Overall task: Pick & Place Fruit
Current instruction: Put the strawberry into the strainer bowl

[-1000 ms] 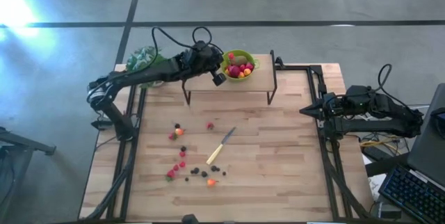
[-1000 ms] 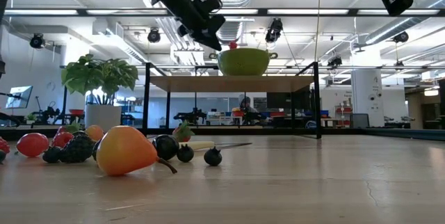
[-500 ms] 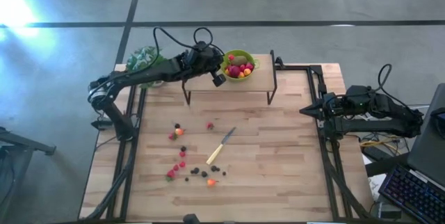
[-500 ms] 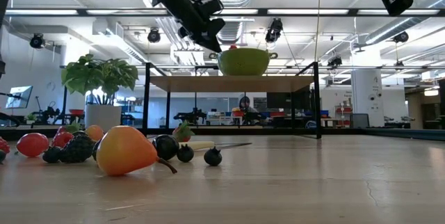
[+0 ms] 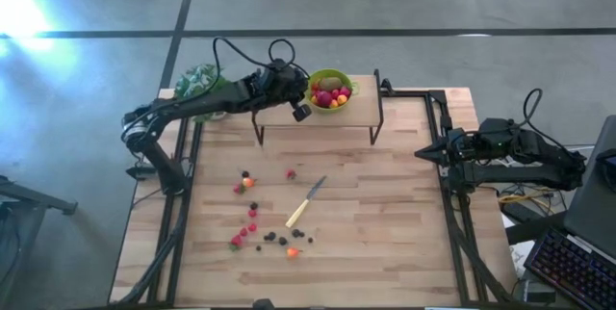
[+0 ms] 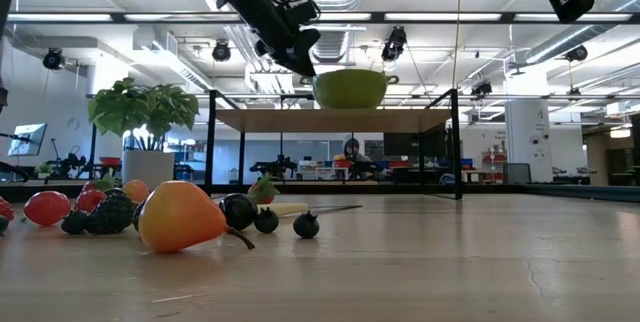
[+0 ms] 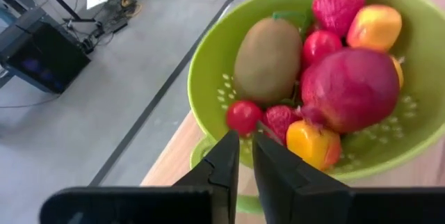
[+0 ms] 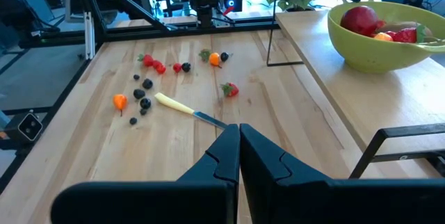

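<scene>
Loose fruit lies scattered on the wooden table's near-left part: small red, dark and orange pieces, also seen in the right wrist view. A green colander bowl on a raised shelf holds a kiwi, a large red fruit, a strawberry and yellow-orange pieces. My left gripper hovers over the bowl's left rim, open by a narrow gap, with a small blurred red fruit just beyond its tips. My right gripper waits shut at the table's right edge.
A pale-handled knife lies mid-table beside the loose fruit. The shelf stands on thin black legs at the table's far side. A leafy potted plant sits at the far-left corner, behind my left arm. The table's right half is bare wood.
In the low view a small red fruit showed at my left fingertips just above the bowl's rim; now it has dropped out of sight below the rim. My left gripper has barely moved and stays over the bowl.
</scene>
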### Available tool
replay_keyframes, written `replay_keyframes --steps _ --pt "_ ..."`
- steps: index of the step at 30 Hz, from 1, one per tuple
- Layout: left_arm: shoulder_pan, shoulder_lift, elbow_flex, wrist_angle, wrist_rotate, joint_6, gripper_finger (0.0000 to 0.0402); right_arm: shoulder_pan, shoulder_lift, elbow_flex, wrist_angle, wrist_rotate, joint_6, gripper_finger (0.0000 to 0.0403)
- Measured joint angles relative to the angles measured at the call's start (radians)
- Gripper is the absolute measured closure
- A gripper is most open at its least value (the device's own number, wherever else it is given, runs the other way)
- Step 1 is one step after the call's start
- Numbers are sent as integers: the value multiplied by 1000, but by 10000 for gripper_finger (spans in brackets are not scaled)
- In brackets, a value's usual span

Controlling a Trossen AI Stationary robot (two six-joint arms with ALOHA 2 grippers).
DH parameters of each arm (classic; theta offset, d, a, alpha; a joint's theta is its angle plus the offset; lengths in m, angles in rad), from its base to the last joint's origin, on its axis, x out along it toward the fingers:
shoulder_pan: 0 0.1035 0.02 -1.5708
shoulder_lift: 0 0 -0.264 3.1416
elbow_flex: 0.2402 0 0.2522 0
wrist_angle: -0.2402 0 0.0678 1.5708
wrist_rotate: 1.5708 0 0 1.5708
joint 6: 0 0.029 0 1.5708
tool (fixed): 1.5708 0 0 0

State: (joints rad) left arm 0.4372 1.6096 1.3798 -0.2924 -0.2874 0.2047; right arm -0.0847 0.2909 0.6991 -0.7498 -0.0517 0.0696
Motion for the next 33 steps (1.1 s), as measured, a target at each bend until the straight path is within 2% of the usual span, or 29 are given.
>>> replay_keyframes --steps 8,16,19,22,27,33 --pt "-40 -17 83 -134 24 1 324 0 0 0 0 0 0 394" --pt "-131 -23 159 -299 295 29 298 0 0 0 0 0 0 394" --pt "-187 -25 160 -372 350 29 289 0 0 0 0 0 0 394" --pt "-248 -24 146 -463 355 28 283 0 0 0 0 0 0 394" --pt "-349 -24 67 -485 340 -2 282 0 0 0 0 0 0 394" --pt "-455 -24 -39 -468 248 -3 284 0 0 0 0 0 0 394"
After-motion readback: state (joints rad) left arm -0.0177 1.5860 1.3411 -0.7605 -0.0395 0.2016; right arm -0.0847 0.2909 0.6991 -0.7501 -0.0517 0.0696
